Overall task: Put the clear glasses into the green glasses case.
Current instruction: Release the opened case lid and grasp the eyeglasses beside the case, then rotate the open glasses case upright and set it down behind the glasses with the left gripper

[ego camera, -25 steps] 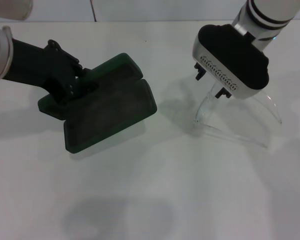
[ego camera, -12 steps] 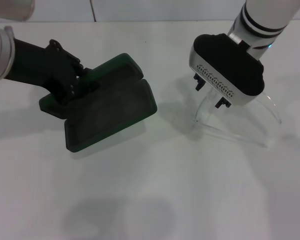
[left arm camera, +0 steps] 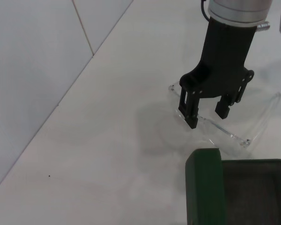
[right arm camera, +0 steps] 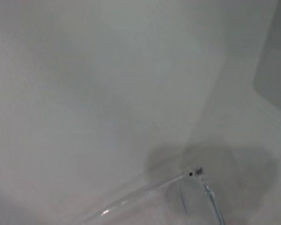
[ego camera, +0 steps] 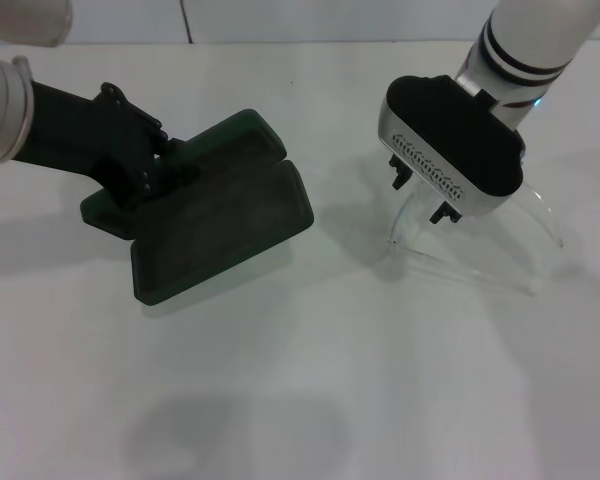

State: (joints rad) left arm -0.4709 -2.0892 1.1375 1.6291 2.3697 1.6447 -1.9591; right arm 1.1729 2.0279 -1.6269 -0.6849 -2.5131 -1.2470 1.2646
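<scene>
The green glasses case hangs open above the white table at the left, its dark lining facing up. My left gripper grips the case's far lid edge. In the left wrist view the case shows as a corner only. The clear glasses stand on the table at the right, arms unfolded. My right gripper hangs directly over them, open, with its black fingers down on either side of one clear arm. One hinge of the glasses shows in the right wrist view.
The white table stretches bare in front of both things. A pale wall runs along its far edge.
My right gripper has come down slightly toward the glasses and shifted a little to the left. The case, the left gripper and the glasses have stayed where they were.
</scene>
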